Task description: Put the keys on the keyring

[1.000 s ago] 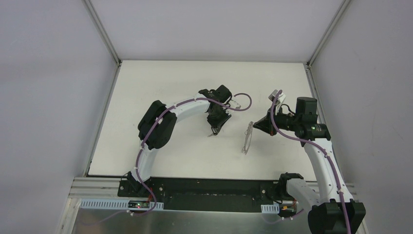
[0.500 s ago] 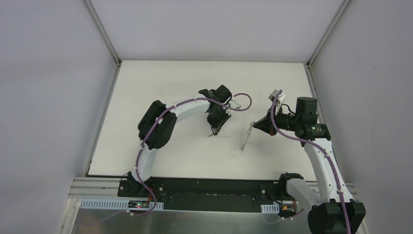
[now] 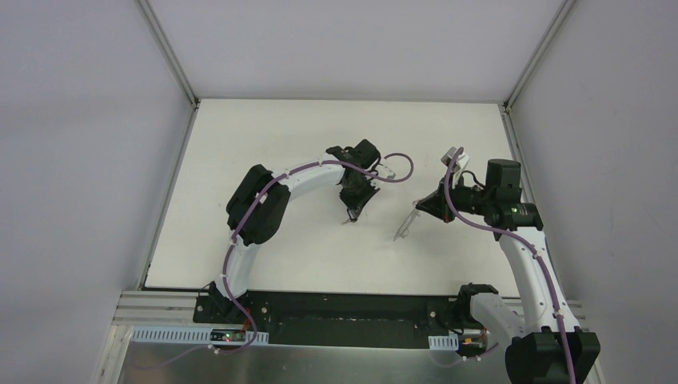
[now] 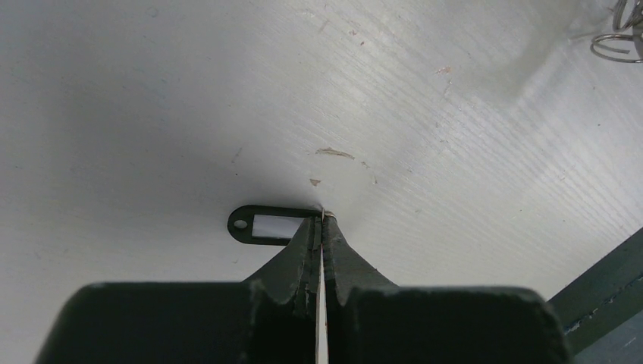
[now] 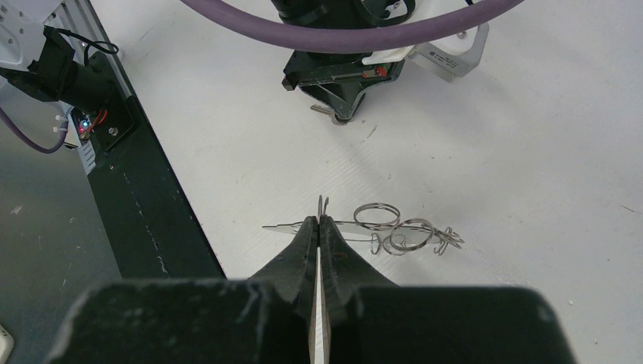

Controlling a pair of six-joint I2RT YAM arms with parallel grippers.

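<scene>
The key (image 4: pixel 261 225) has a black oval head with a pale inset. It lies flat on the white table, just left of my left gripper (image 4: pixel 322 218). That gripper is shut and pinches a thin silvery bit at the key's end. From above, the left gripper (image 3: pixel 349 214) points down at the table. My right gripper (image 5: pixel 319 220) is shut on the keyring (image 5: pixel 356 225), a thin grey wire loop seen edge-on, with small silvery rings (image 5: pixel 398 230) hanging on it. From above, the keyring (image 3: pixel 405 225) slants down from the right gripper (image 3: pixel 417 207), to the right of the left gripper.
The table (image 3: pixel 264 136) is white, with grey walls on three sides. A black base rail (image 3: pixel 344 316) runs along the near edge and shows in the right wrist view (image 5: pixel 144 205). The left arm's wrist (image 5: pixel 345 76) faces the right gripper. Some keyring pieces (image 4: pixel 618 38) show top right in the left wrist view.
The keyring has turned under the still right gripper: the loop looked like an open oval from above, and now shows as a short slanted line. The left arm has not moved.
</scene>
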